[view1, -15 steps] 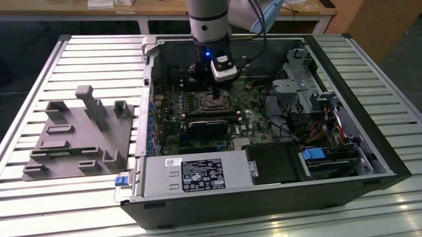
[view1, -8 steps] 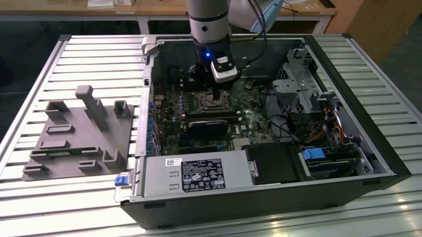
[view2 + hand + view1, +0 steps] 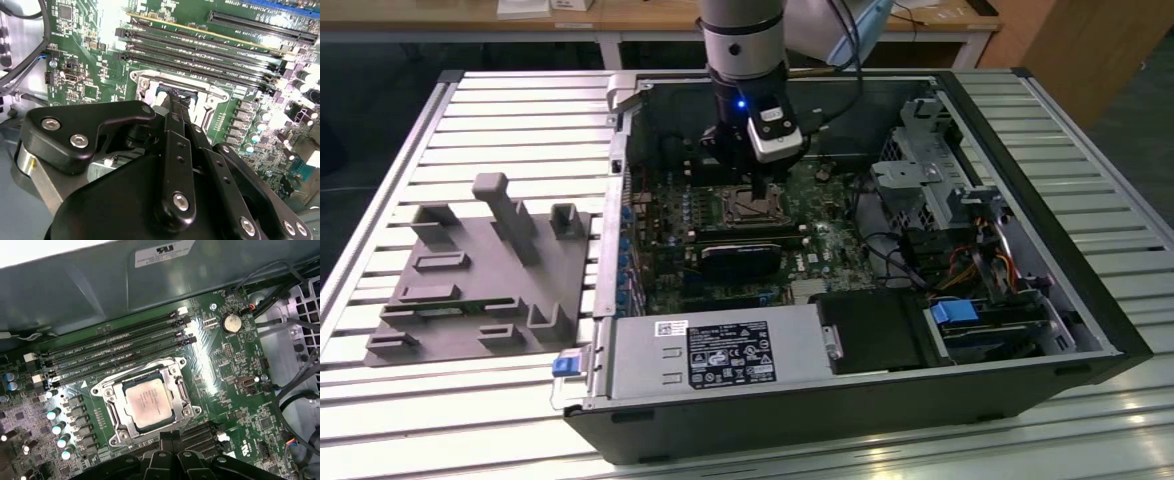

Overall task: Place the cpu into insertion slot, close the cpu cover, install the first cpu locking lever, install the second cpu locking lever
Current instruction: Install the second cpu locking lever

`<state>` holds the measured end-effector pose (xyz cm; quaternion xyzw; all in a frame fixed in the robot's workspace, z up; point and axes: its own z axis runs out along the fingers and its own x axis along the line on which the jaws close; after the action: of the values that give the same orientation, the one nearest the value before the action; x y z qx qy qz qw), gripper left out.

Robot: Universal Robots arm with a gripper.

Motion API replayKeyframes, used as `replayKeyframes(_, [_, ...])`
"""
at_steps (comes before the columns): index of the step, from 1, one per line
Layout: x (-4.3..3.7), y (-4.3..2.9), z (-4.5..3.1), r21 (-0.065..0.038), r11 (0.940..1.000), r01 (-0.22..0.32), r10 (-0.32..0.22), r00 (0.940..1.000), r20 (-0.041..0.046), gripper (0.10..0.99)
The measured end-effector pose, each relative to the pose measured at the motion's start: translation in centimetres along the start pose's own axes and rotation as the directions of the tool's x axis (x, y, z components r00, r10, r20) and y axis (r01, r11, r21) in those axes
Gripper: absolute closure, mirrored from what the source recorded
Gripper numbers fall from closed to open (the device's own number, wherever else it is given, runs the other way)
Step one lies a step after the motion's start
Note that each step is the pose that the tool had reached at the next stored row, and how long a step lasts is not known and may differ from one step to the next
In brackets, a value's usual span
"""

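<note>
The arm reaches straight down into the open computer case (image 3: 1067, 330), which lies on its side on the slatted counter (image 3: 414, 120). Its gripper (image 3: 761, 190) hangs right over the insertion slot (image 3: 754, 207) in the middle of the green motherboard (image 3: 841, 250). In the second wrist view the black fingers (image 3: 176, 112) come together to a narrow tip at the edge of the socket; they look pressed together, with nothing pinched between them.

In the first wrist view the cpu (image 3: 148, 402) sits flat in the insertion slot, silver top up. The cpu cover (image 3: 176, 375) lies folded down around it, framing the chip. Just beside the socket run the long black memory slots (image 3: 120, 347).

Near the counter's edge on the exterior view's left rests a grey fixture tray (image 3: 474, 275), right beside the case.
</note>
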<state>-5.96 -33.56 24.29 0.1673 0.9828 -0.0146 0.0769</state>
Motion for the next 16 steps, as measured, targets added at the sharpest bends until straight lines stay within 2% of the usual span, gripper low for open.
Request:
replayKeyframes(7, [-0.49,-1.42,0.06,0.000,1.0000,0.000,0.000,1.0000,-0.0001,0.984])
replayKeyframes(10, [-0.72,-2.08,0.11,-0.003,1.0000,-0.001,0.001,1.0000,-0.0011,0.984])
replayKeyframes(14, [-0.75,-2.16,0.11,-0.004,1.0000,-0.001,0.001,1.0000,-0.0015,0.984])
replayKeyframes(15, [-0.76,-2.16,0.11,-0.003,1.0000,0.000,0.000,1.0000,-0.0050,0.984])
replayKeyframes(16, [-0.77,-2.18,0.14,0.000,1.0000,0.000,0.000,0.9999,-0.0161,0.984])
